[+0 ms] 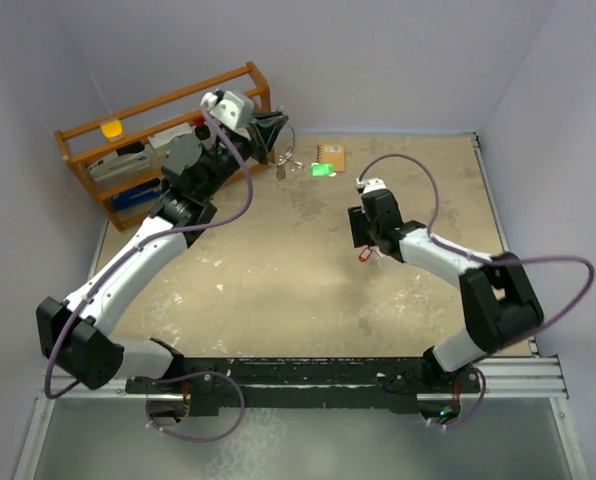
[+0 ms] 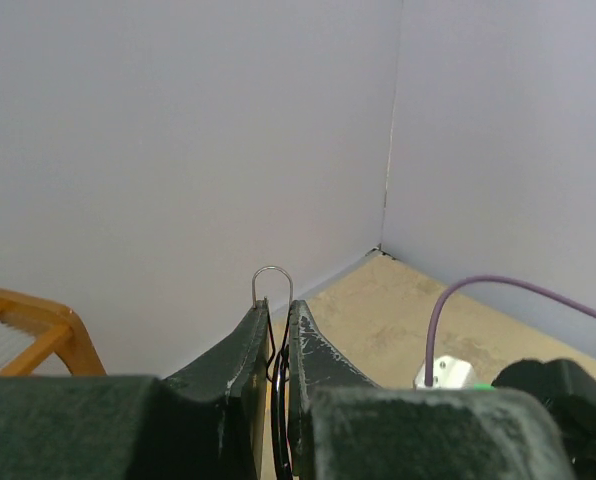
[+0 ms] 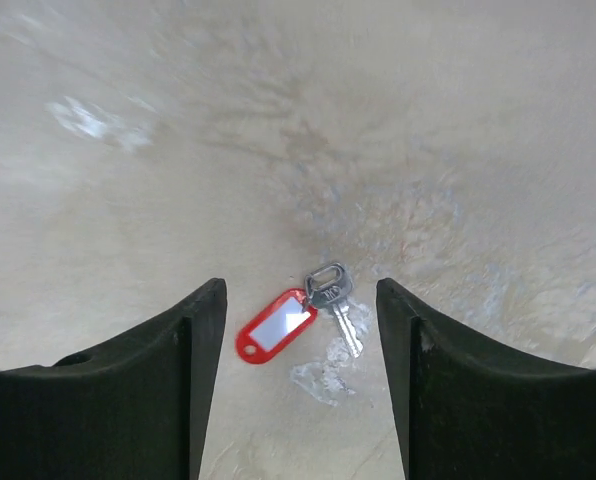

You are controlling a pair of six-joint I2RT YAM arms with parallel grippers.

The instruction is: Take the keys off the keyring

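My left gripper (image 1: 270, 138) is raised at the back of the table and shut on the thin silver keyring (image 2: 273, 277). The ring's loop sticks out above the fingertips (image 2: 305, 325). Small silver keys (image 1: 283, 163) hang below it. The green-headed key (image 1: 323, 170) lies on the table next to the tan notebook (image 1: 330, 153). The red-headed key (image 3: 278, 327), joined to a silver key (image 3: 336, 300), lies flat on the table, apart from the ring. My right gripper (image 3: 298, 310) is open just above it, fingers either side, not touching; it is at mid-table in the top view (image 1: 363, 240).
An orange wooden rack (image 1: 83, 135) with boxes and a yellow item (image 1: 111, 128) stands at the back left, close behind the left arm. Walls close the table at the back and both sides. The tabletop (image 1: 298, 290) is tan and scuffed.
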